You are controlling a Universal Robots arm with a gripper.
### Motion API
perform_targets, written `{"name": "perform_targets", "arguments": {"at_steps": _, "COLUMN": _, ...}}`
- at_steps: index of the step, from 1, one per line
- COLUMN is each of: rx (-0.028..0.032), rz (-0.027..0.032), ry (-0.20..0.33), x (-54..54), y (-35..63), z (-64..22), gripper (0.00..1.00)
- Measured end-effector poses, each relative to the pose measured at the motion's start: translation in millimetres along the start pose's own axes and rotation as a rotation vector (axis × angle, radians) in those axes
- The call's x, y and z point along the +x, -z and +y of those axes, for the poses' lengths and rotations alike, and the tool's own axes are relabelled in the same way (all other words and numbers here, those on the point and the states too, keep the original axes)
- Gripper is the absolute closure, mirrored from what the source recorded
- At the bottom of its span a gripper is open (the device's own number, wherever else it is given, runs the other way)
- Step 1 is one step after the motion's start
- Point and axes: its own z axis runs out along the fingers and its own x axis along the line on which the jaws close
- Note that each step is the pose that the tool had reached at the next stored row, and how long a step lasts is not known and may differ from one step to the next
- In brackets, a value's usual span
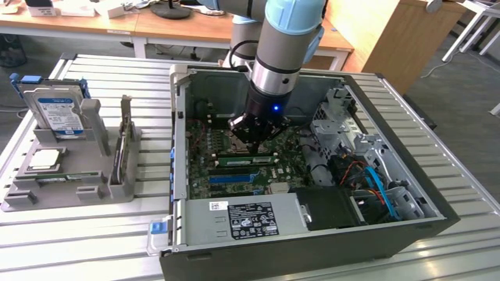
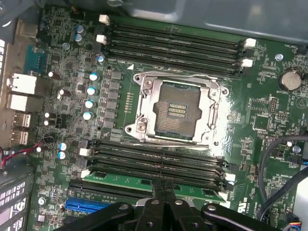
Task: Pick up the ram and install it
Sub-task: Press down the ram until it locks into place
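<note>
Pressing down inside the open case, the gripper has its black metal fingers shut together, their tips resting on the top edge of the ram. That ram is a slim green board standing on edge in a black slot, the slot in its bank farthest from the square socket; whether the fingers pinch it or only bear on it, I cannot tell. Just beside it, a shorter blue plastic slot lies parallel.

Beyond the ram, three more long black slots run in a row, then the socket with its shiny steel frame and gold contact field, then another bank of black slots with white end latches. Small silver-topped cylindrical capacitors dot the glossy green motherboard.

Seen from the exterior view, the grey ribbed arm with pale blue caps drops straight into the case. A silver-grey labelled power supply fills the case's near edge. On the slatted metal table, toward the exterior view's left, a grey moulded holder carries a hard drive upright, a flat square processor and a tall card on edge.
</note>
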Motion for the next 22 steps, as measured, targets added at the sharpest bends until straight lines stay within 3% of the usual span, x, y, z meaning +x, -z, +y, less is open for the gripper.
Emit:
{"name": "perform_targets", "arguments": {"at_steps": 5, "rx": -0.0002, "rz": -0.0001, "ry": -0.002, "x": 0.0, "y": 0.2, "z": 0.0, "gripper": 0.89}}
{"name": "perform_targets", "arguments": {"at_steps": 8, "rx": -0.0008, "rz": -0.0005, "ry": -0.054, "x": 0.0, "y": 3.2, "z": 0.0, "gripper": 0.89}}
{"name": "perform_targets", "arguments": {"at_steps": 22, "rx": -0.0008, "rz": -0.0006, "ry": -0.056, "x": 0.1, "y": 4.4, "z": 0.0, "gripper": 0.89}}
